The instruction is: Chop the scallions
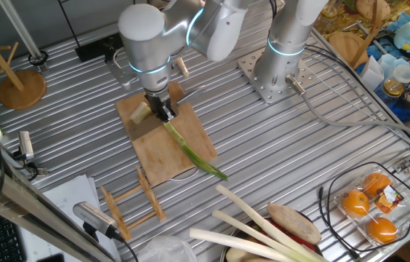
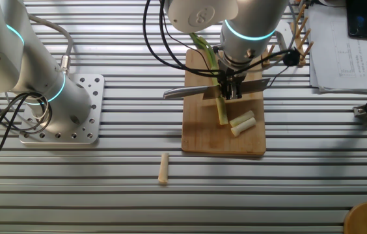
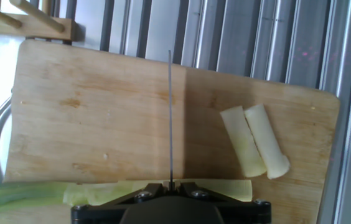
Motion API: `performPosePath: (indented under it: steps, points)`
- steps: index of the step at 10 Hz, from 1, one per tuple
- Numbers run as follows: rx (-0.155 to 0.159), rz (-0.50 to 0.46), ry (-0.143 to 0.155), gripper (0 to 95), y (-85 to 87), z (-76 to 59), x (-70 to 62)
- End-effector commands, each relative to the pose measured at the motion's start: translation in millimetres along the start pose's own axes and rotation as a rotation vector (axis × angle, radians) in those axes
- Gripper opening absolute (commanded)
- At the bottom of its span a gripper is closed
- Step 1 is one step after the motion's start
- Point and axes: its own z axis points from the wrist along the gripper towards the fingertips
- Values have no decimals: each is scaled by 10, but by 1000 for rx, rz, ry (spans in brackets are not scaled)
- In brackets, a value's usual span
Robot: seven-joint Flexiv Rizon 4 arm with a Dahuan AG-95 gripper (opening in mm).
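Observation:
A long scallion stalk (image 1: 190, 153) lies on the wooden cutting board (image 1: 179, 142), its dark green tip hanging over the board's edge. My gripper (image 1: 163, 110) stands over the stalk's pale end, shut on a knife (image 2: 190, 91) held level across the stalk (image 2: 220, 107). In the hand view the blade (image 3: 170, 112) shows edge-on as a thin line, with the stalk (image 3: 38, 193) running under the gripper (image 3: 170, 185). Two short pale cut pieces (image 3: 253, 140) lie side by side on the board (image 3: 101, 112), to the blade's right. They also show in the other fixed view as pieces (image 2: 242, 122).
One loose pale piece (image 2: 163, 169) lies off the board on the metal table. Thick cream stalks (image 1: 256, 225), a wooden rack (image 1: 129, 204) and packed oranges (image 1: 368, 207) sit near the front. A second arm's base (image 1: 278, 73) stands behind the board.

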Motion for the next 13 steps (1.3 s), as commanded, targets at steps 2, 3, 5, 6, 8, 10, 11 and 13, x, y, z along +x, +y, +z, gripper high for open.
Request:
performPosePath:
  steps: [2, 3, 5, 6, 8, 10, 11, 13]
  points:
    - [8, -1, -1, 0, -21, 43, 47]
    - [7, -1, 0, 0, -25, 53, 67]
    - [10, -12, -18, 0, -30, 67, 106]
    - [15, -17, -27, 0, -35, 82, 132]
    - [19, -17, -25, 0, -42, 107, 173]
    - [20, -19, -20, 0, -47, 126, 200]
    - [22, -22, -25, 0, -55, 154, 226]
    - [26, -25, -48, 0, -87, 272, 225]
